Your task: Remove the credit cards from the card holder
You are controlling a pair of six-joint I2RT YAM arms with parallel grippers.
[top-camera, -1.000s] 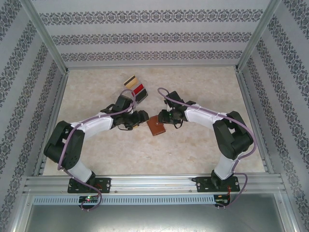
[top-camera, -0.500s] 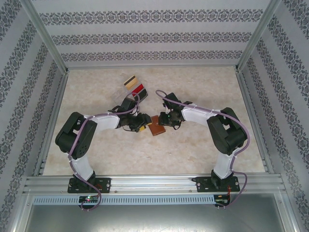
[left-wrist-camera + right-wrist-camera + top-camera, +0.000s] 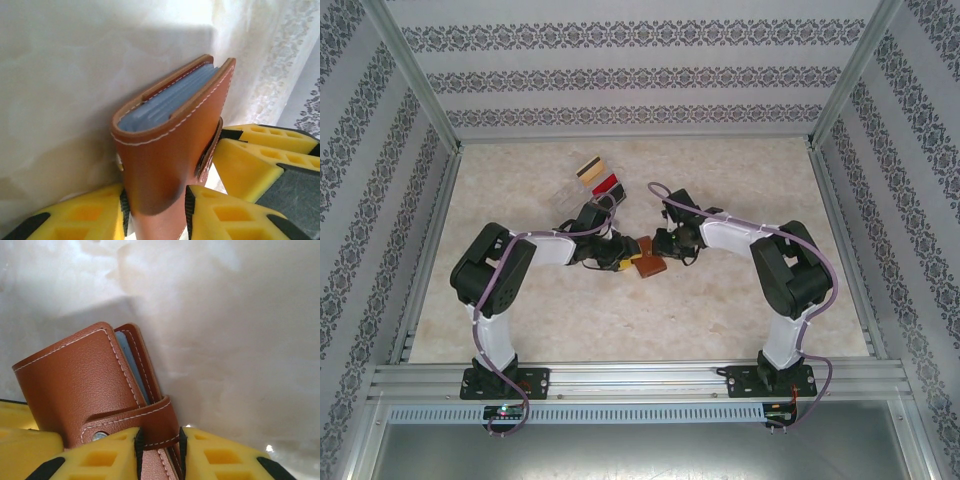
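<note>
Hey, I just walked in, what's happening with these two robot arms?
Both arms reach to the middle of the table, where a brown leather card holder sits. The left gripper clamps its body and the right gripper pinches the snap strap, which looks fastened. A few cards lie on the table farther back.
</note>
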